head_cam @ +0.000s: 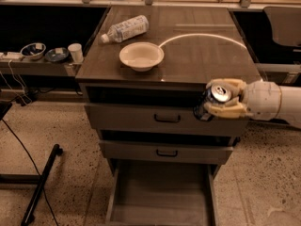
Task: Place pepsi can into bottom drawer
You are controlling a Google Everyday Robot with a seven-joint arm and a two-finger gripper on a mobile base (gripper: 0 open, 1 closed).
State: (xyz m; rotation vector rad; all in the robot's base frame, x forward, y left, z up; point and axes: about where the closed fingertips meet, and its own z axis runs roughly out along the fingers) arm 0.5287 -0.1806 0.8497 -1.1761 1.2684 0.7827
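Observation:
My gripper comes in from the right and is shut on the pepsi can, a dark blue can with a silver top. The can is tilted and held in the air in front of the cabinet's top drawer, below the counter's right front edge. The bottom drawer is pulled open at the foot of the cabinet, a shallow grey tray with nothing in it. It lies below and to the left of the can.
On the cabinet top stand a white bowl and a lying clear plastic bottle. The two upper drawers with black handles are closed. A side shelf at left holds small bowls and a cup. A black stand leg lies on the floor.

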